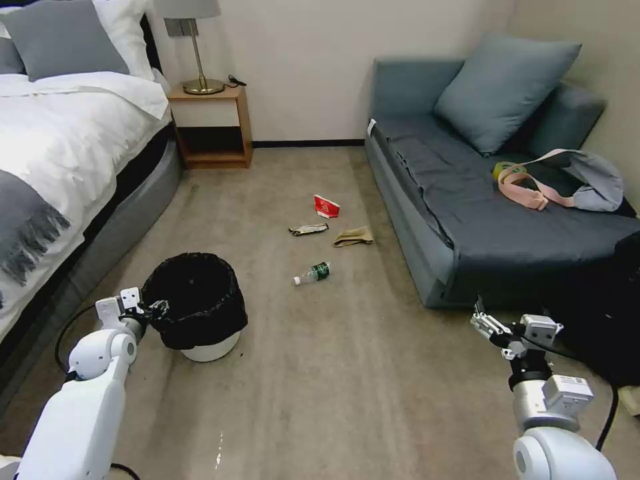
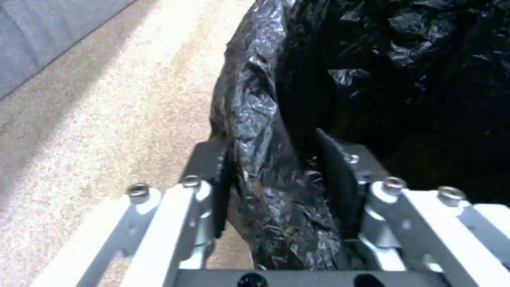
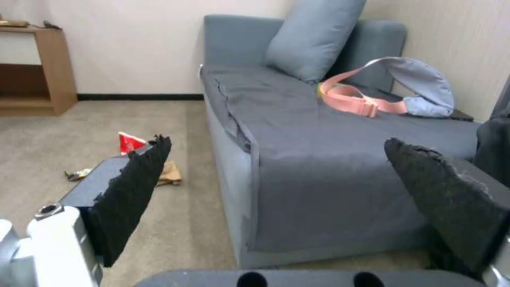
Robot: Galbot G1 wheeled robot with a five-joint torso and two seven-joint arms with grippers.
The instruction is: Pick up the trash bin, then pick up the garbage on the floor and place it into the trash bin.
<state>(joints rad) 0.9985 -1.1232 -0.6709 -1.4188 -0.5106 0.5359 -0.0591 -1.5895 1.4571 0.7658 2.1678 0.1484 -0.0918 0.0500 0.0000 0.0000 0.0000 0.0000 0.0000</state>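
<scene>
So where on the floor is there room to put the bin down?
Bare carpet lies between the trash bin and the sofa, nearer than the bottle. It's crowded farther back around the carton, wrapper and paper bag.

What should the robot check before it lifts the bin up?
1. Left gripper straddles the trash bin rim, one finger inside, one outside: ok.
2. Fingers pinching firmly: cannot tell.
3. Bin upright on the carpet: ok.
4. Right gripper open, free, near the sofa: ok.
5. Garbage on the floor ahead: bottle, brown paper bag, carton, wrapper: ok.
</scene>
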